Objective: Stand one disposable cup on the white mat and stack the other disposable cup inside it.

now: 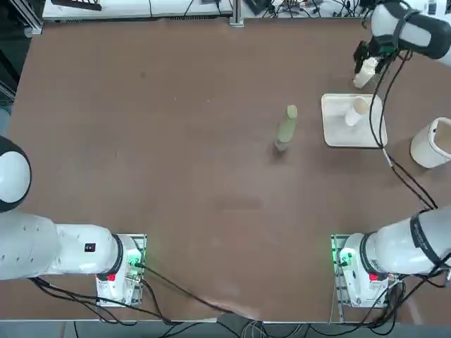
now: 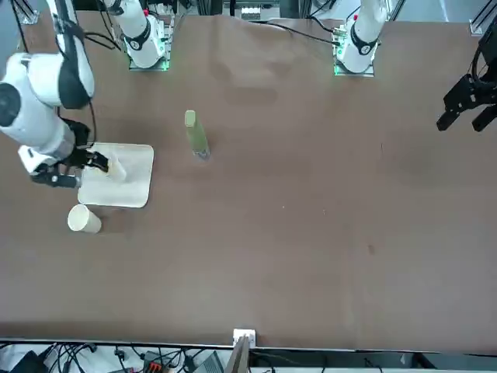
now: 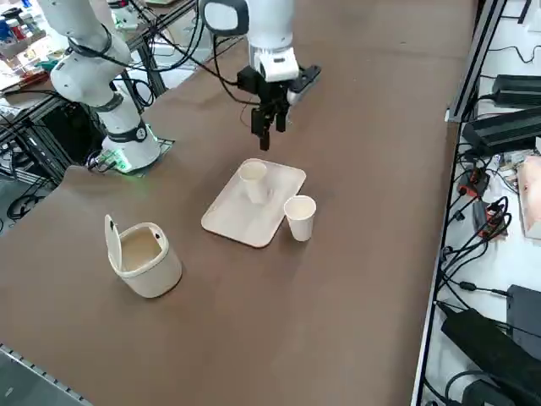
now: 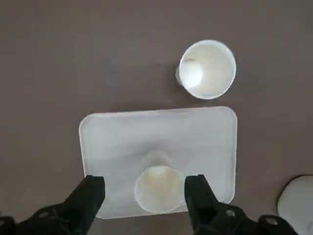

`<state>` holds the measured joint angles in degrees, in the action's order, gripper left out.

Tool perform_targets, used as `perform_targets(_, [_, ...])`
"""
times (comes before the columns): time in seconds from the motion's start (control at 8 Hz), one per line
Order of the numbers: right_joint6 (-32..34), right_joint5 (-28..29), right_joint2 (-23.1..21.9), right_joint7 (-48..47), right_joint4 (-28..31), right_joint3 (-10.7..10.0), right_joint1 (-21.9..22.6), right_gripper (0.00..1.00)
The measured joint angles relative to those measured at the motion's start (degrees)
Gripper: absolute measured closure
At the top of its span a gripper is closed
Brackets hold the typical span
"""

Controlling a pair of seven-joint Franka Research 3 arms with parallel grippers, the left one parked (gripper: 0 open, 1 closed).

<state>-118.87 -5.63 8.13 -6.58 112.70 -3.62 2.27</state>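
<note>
In the side view's upper middle, the right claw (image 3: 269,134) hangs wide and empty above the mat's (image 3: 232,222) cup (image 3: 253,181), while the 2nd cup (image 3: 300,217) stands lower right, on the tabletop (image 3: 338,321).

Text on cups (image 4: 207,69): none legible.
Text on mat (image 4: 117,142): none legible.
Text on bottle (image 1: 287,128): none legible.
Markings on right gripper (image 4: 145,193): none legible.
Signs on table (image 1: 176,176): none legible.
</note>
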Motion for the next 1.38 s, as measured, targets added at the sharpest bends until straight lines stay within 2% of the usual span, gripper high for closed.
perform_targets(0.38, [-3.88,-0.06,10.88,4.1,-9.22,-0.22,-3.29,0.05])
perform_targets(0.75, [-5.28,-0.06,20.82,4.5,-16.55,-0.17,-3.85,0.05])
perform_targets(1.0, [-6.42,-0.06,23.83,4.48,-18.02,-0.17,-3.87,0.09])
perform_targets(1.38, [-6.44,-0.06,24.48,4.52,-18.06,-0.25,-4.87,0.19])
